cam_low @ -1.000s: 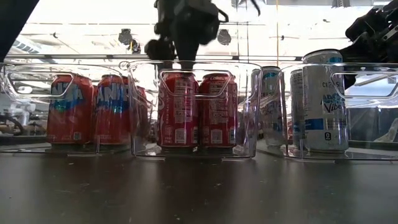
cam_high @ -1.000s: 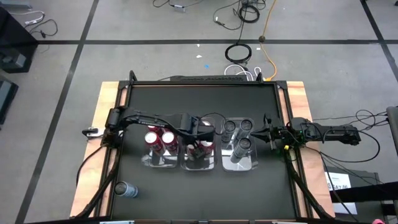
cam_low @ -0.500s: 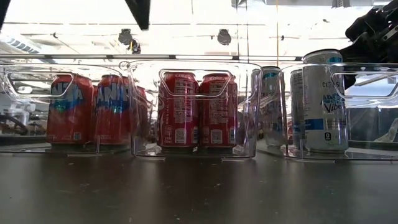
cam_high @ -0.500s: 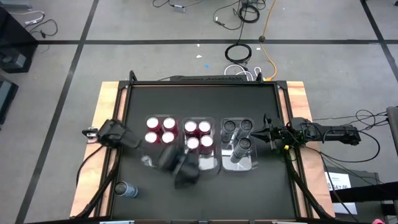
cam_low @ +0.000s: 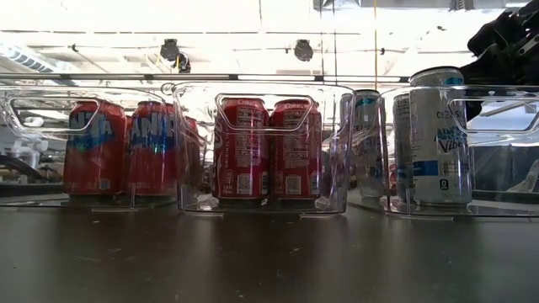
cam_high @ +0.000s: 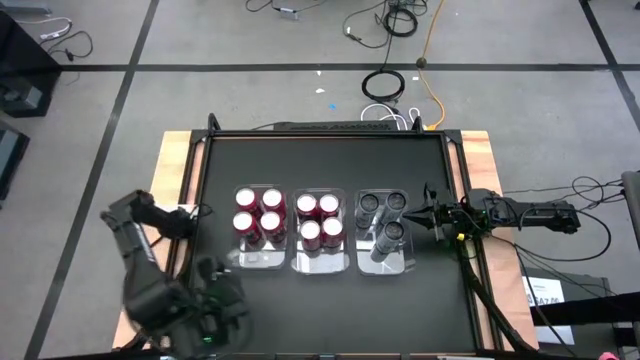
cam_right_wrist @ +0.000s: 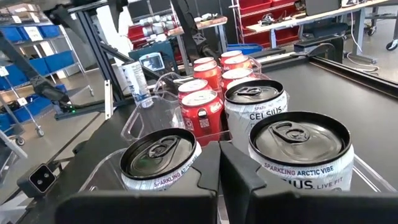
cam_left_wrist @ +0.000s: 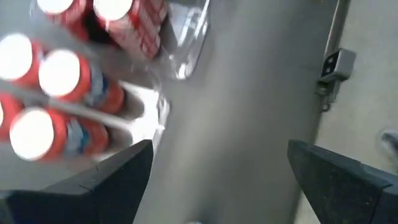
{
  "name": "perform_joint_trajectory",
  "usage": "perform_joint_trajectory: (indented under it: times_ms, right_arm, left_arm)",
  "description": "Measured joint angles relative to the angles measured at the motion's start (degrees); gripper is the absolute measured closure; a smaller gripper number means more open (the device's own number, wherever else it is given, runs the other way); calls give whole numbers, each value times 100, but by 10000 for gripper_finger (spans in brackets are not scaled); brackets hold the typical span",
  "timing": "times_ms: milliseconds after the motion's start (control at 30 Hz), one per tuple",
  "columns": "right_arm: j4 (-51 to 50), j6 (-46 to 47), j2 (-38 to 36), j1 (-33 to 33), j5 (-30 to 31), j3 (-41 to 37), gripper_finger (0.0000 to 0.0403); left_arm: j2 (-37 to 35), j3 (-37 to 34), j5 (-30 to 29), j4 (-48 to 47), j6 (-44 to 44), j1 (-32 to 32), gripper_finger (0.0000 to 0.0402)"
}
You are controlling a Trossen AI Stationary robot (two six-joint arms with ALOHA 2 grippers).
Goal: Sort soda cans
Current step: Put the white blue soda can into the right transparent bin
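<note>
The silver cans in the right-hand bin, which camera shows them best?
The right wrist view: the silver cans fill it, tops and labels legible. The high view shows only three dark tops; the low view shows their sides through clear plastic.

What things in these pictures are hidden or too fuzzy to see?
- High view: the left arm is a dark blur over the left front corner of the table; whatever lies under it is hidden.
- Low view: the front red cans hide most of those behind them.
- Left wrist view: the can labels are too blurred to read.
- Low view: the right arm is cut off by the picture's edge.
</note>
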Motion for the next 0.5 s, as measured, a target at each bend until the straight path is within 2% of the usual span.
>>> perform_joint_trajectory:
  times_ms: [100, 333, 500]
  right_arm:
    - [-1, -1, 0, 0, 0, 0, 399]
    - [-8, -1, 11, 0, 0, 0, 399]
    - [-8, -1, 11, 0, 0, 0, 399]
  left_arm:
    - [-417, -614, 85, 2, -915, -408, 22]
    - [-1395, -2205, 1019, -17, -2763, -1117, 22]
    - [-1689, -2562, 1172, 64, -3565, -1342, 22]
